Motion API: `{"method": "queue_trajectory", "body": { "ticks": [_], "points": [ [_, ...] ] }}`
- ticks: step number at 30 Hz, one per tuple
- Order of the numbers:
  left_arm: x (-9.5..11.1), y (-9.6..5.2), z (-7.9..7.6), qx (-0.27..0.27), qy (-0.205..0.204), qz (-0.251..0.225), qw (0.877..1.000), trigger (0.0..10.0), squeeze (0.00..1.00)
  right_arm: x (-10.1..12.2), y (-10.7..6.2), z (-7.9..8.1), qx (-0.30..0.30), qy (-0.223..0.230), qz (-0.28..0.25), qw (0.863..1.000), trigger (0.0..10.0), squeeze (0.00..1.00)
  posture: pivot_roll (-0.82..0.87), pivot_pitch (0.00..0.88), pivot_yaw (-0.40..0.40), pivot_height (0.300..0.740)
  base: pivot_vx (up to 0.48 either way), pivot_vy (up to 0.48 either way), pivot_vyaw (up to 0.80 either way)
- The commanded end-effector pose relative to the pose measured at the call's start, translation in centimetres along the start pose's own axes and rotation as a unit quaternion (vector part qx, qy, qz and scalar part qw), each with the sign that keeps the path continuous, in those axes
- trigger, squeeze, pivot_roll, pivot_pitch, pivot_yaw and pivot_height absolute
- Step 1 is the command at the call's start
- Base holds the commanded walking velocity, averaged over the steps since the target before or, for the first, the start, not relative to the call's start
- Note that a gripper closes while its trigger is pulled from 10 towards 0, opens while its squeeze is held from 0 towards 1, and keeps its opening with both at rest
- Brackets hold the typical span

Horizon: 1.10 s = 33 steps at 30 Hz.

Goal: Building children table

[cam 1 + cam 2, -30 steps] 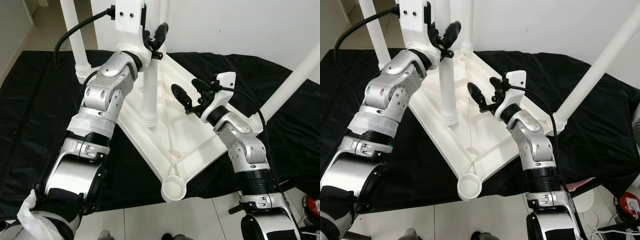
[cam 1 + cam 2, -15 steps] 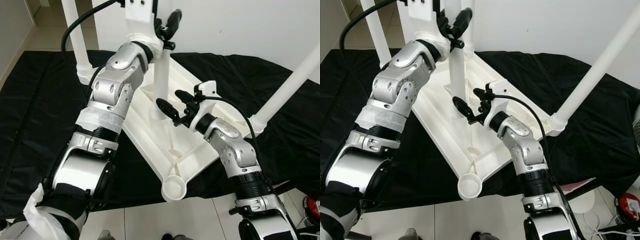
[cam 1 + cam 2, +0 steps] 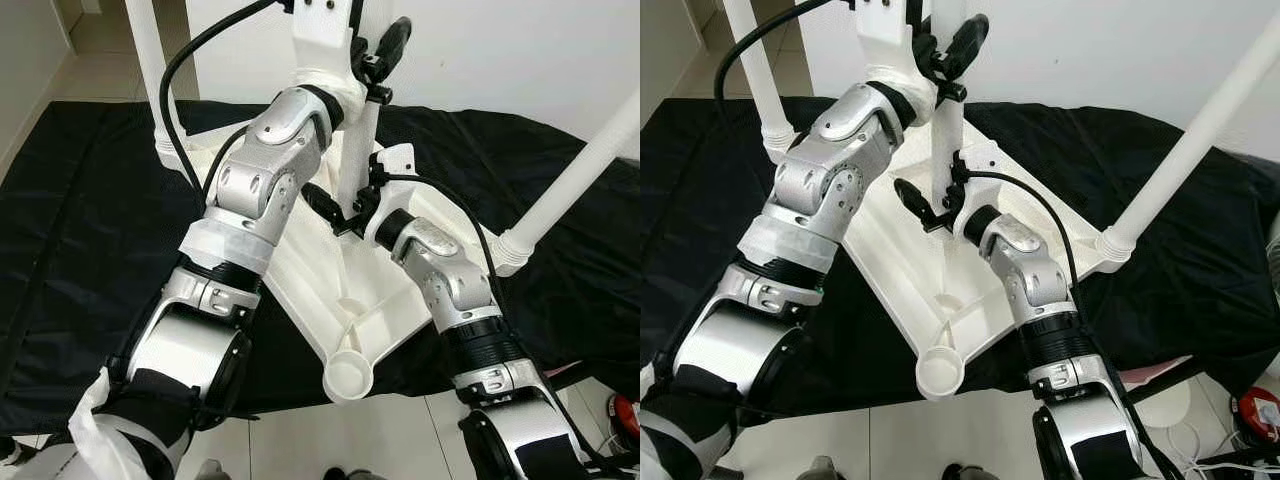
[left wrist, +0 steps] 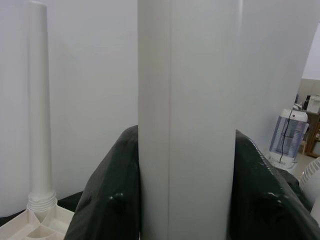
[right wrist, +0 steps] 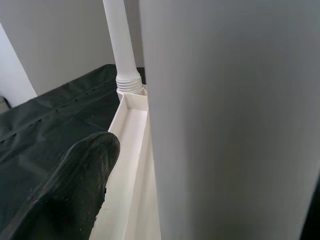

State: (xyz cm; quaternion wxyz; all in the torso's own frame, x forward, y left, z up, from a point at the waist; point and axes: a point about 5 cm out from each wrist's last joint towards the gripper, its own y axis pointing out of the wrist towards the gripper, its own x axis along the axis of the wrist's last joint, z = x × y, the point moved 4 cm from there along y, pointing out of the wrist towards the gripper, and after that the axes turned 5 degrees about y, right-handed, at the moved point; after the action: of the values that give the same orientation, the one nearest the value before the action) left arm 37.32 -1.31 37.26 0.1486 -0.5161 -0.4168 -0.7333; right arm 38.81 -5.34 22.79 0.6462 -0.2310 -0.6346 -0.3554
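The white table top (image 3: pixel 400 305) lies upside down on a black cloth. My left gripper (image 3: pixel 378 58) is shut on a loose white leg (image 3: pixel 358 150) and holds it upright over the middle of the top; its pads (image 4: pixel 107 200) press both sides of the leg (image 4: pixel 187 120). My right gripper (image 3: pixel 340 208) is open around the leg's lower end. One finger (image 5: pixel 70 195) stands apart from the leg (image 5: pixel 235 120). An empty round socket (image 3: pixel 347 375) sits at the near corner.
Fitted legs stand at the far left corner (image 3: pixel 150 70) and the right corner (image 3: pixel 580 165). The black cloth (image 3: pixel 80 220) covers a work table around the top, with white tiles (image 3: pixel 300 440) at the near edge. A white wall rises behind.
My left arm has carried the leg to the right and farther back over the top. My right gripper has swung left to the leg's lower end and now straddles it.
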Motion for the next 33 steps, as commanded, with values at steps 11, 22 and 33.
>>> {"method": "queue_trajectory", "body": {
  "ticks": [11,22,33],
  "points": [
    [0.8,0.4,-2.2,-0.065,0.01,-0.017,0.998,10.0,0.0,0.1,0.2,-0.3,0.0,-0.01,0.004,1.0,1.5,0.0,0.1,0.06,-0.065,0.74,0.0,0.0,0.0],
    [1.0,0.5,-3.2,-0.087,0.021,-0.024,0.996,10.0,0.0,-0.8,-0.2,-0.5,0.003,-0.014,0.023,1.0,0.0,0.0,0.09,0.061,-0.064,0.74,0.0,0.0,0.0],
    [0.5,0.2,-3.8,-0.097,-0.01,-0.016,0.995,10.0,1.0,-1.1,-0.6,-1.2,-0.021,-0.001,0.018,1.0,10.0,0.0,0.09,0.053,-0.062,0.74,0.0,0.0,0.0]
  ]
}}
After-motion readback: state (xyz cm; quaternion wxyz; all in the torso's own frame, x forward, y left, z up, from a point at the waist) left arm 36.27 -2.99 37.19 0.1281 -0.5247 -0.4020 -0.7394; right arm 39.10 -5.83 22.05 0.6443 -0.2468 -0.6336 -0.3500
